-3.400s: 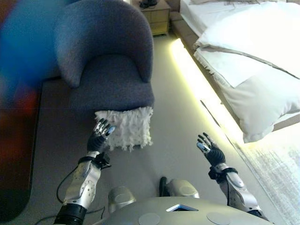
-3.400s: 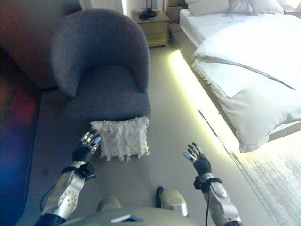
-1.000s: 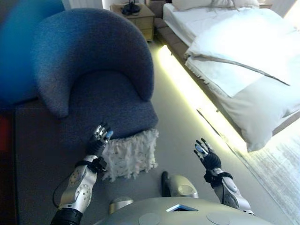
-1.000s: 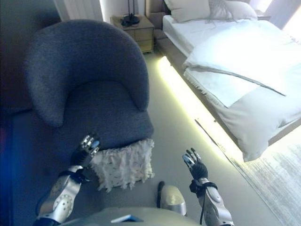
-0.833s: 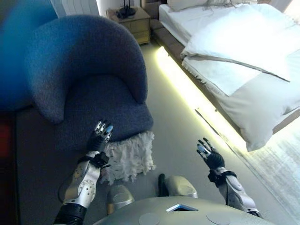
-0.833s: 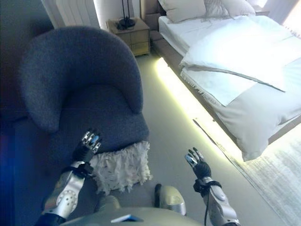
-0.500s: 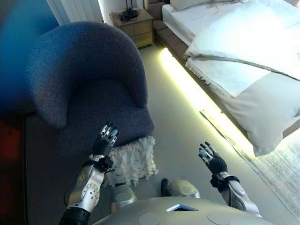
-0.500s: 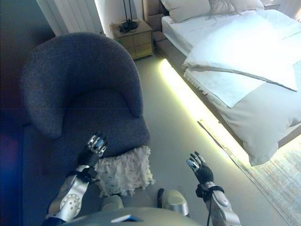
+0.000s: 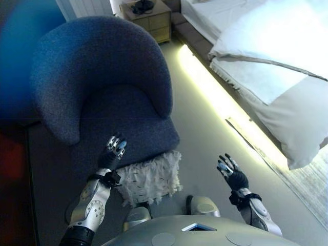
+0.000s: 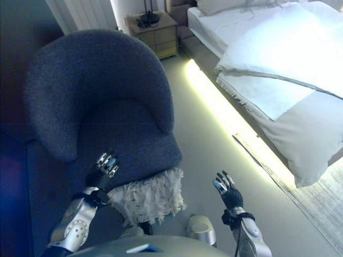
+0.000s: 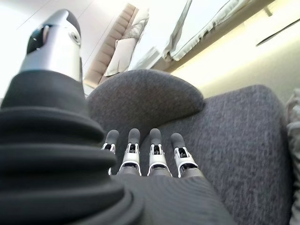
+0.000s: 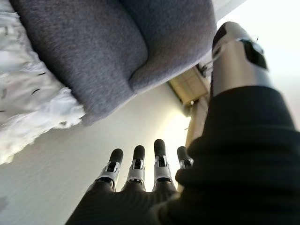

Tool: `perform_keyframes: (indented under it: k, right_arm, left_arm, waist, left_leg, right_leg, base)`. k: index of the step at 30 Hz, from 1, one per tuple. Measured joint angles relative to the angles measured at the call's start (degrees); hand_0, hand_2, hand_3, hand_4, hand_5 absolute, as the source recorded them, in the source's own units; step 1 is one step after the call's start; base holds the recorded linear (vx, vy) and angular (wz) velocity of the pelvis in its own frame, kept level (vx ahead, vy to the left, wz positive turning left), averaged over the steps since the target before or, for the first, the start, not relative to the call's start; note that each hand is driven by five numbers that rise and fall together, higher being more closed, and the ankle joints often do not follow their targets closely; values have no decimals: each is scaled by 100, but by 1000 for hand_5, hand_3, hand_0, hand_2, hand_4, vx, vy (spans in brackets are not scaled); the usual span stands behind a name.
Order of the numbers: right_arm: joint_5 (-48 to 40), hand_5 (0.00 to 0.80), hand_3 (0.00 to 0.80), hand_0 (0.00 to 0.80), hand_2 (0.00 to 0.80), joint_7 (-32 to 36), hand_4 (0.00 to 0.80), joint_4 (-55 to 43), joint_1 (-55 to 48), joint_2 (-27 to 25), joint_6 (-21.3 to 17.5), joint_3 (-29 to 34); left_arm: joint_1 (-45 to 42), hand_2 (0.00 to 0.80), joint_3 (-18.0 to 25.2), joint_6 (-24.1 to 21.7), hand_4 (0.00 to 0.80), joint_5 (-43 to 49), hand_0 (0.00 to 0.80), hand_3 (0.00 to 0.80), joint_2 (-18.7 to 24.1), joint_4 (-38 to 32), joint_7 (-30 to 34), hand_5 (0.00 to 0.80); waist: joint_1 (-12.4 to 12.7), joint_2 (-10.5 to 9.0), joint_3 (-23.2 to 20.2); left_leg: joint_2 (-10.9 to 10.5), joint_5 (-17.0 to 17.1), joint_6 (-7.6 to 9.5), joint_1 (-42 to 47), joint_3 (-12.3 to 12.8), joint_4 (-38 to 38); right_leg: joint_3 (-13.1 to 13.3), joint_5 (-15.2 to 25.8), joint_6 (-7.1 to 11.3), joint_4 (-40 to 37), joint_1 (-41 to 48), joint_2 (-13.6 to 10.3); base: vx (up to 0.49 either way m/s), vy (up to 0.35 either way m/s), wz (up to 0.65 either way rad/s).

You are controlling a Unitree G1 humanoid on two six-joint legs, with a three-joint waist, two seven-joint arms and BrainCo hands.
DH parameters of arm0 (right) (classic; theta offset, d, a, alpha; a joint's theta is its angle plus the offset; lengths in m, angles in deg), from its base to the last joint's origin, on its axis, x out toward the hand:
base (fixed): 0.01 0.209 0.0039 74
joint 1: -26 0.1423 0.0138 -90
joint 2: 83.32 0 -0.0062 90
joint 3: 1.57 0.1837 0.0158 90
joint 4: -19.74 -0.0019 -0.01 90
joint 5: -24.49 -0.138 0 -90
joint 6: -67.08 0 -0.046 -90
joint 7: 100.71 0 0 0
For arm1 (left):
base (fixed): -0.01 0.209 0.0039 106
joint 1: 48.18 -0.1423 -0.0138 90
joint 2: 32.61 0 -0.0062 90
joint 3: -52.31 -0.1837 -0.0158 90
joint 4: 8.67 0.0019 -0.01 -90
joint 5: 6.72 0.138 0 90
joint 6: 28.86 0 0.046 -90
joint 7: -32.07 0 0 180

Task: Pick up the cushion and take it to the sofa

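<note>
**Closing in on the cushion, both hands empty**

The left hand [image 9: 114, 151] is raised with its fingers [image 11: 140, 145] straight and a little apart, holding nothing. Compared with half a second ago the whole view has shifted, so the camera has moved; measured against the things around them, the fingers have moved along with the body. Just beyond the left fingertips is the front of the grey-blue armchair [image 9: 102, 77], the sofa of the task by all appearances, and just beside them, toward the robot's right, lies the white shaggy cushion [image 9: 150, 178]. It rests on the floor [image 9: 205, 133], leaning against the armchair's front edge, and nothing touches it. Over the last few seconds the cushion has come nearer to the bottom of the head views, which I read as the robot stepping up to it.

Past the cushion, well apart from it, the right hand [image 9: 231, 173] hovers over bare floor, fingers [image 12: 136, 164] also straight and spread, empty. Its wrist view shows the cushion's fringe off to one side of the fingertips, not between them.

Farther right is the bed [image 9: 277, 61] with a lit strip along its base.

So the pick-up is not begun: this looks like the approach ending. Both hands likely need to drop and close in from either side of the cushion.
</note>
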Motion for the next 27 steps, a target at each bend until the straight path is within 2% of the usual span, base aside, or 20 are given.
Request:
perform_keyframes:
  k: [2,4,5,7,9,10,13,15,19,22,24,27]
  right_arm:
    - [72,0,0,0,0,-38,0,71,253,-20,-25,-132]
    - [161,0,0,0,0,-40,0,257,556,-17,-32,-300]
    - [185,0,0,0,0,-50,0,343,691,-17,-38,-406]
    - [251,0,0,0,0,-51,0,562,925,-16,-49,-588]
    - [254,0,0,0,0,-103,0,877,1486,-20,-96,-699]
    - [274,0,0,0,0,-168,0,1013,1876,-48,-103,-761]
    - [432,0,0,0,0,-320,0,1053,2470,-345,-102,-854]
    - [575,0,0,0,0,-437,0,1042,2632,-558,-98,-854]
    - [805,0,0,0,0,-650,0,1365,2881,-693,-66,-1087]
    - [902,0,0,0,0,-681,0,1686,3463,-614,-18,-1329]
    - [959,0,0,0,0,-738,0,1825,4144,-612,11,-1514]
    - [1068,0,0,0,0,-902,0,2125,5003,-418,198,-1593]
  left_arm:
    - [85,0,-105,18,0,328,0,0,171,78,-45,0]
    - [214,0,-113,26,0,576,0,0,292,362,-80,0]
    - [236,0,-113,30,0,659,0,0,327,493,-136,0]
    - [451,0,-135,-11,0,828,0,0,374,698,-290,0]
    - [1208,0,-372,-90,0,919,0,0,501,1119,-508,0]
    - [1580,0,-448,-146,0,1013,0,0,533,1272,-639,0]
    - [2043,0,-710,-242,0,1096,0,0,378,1383,-972,0]
    - [2160,0,-718,-427,0,1096,0,0,229,1446,-1125,0]
    - [2516,0,-805,-548,0,1250,0,0,166,2157,-1420,0]
    - [2973,0,-829,-558,0,1566,0,0,184,2559,-1581,0]
    - [3428,0,-872,-608,0,1610,0,0,178,2742,-1769,0]
    - [3882,0,-879,-679,0,1534,0,0,159,2855,-2024,0]
  waist:
    - [152,-48,104]
    - [259,-114,266]
    - [273,-80,300]
    - [333,-86,312]
    - [432,-99,445]
    - [459,-83,703]
    - [429,178,1229]
    - [426,225,1393]
    - [428,98,1641]
    - [470,8,1876]
    - [524,64,2108]
    - [564,72,2322]
  left_leg:
    - [-3,-47,50,-21,125,72]
    - [-39,-162,67,-15,244,250]
    - [-7,-203,77,-111,262,356]
    - [96,-248,28,-581,272,674]
    - [276,-302,-21,-1432,201,1316]
    - [376,-307,-48,-1751,130,1585]
    - [552,-306,-93,-2144,43,1904]
    - [576,-345,-98,-2431,-42,2053]
    - [588,-354,-141,-2809,-163,2301]
    - [661,-526,-123,-3343,-234,2905]
    - [685,-641,-118,-3898,-373,3429]
    - [731,-699,-70,-4482,-443,3802]
  right_leg:
    - [-174,-23,17,396,-224,-109]
    - [-391,-78,-43,613,-355,-284]
    - [-462,-121,-39,641,-426,-367]
    - [-514,-86,8,637,-728,-525]
    - [-508,110,116,692,-1351,-604]
    - [-544,370,56,765,-1565,-572]
    - [-541,347,-86,1052,-1914,-455]
    - [-541,265,-166,1271,-2213,-456]
    - [-543,228,-220,1521,-2573,-474]
    - [-509,140,-262,2029,-3034,-556]
    - [-446,72,-259,2423,-3497,-555]
    - [-416,-11,-330,2816,-4060,-589]
  base:
    - [57,104,-26]
    - [-11,-43,-34]
    - [-241,-124,-16]
    - [-429,-164,-9]
    - [-304,-134,-4]
    - [-182,-78,0]
    - [-149,-34,-2]
    - [-74,34,4]
    - [-103,-4,4]
    - [-154,-56,3]
    - [-163,-11,4]
    - [-66,-49,6]
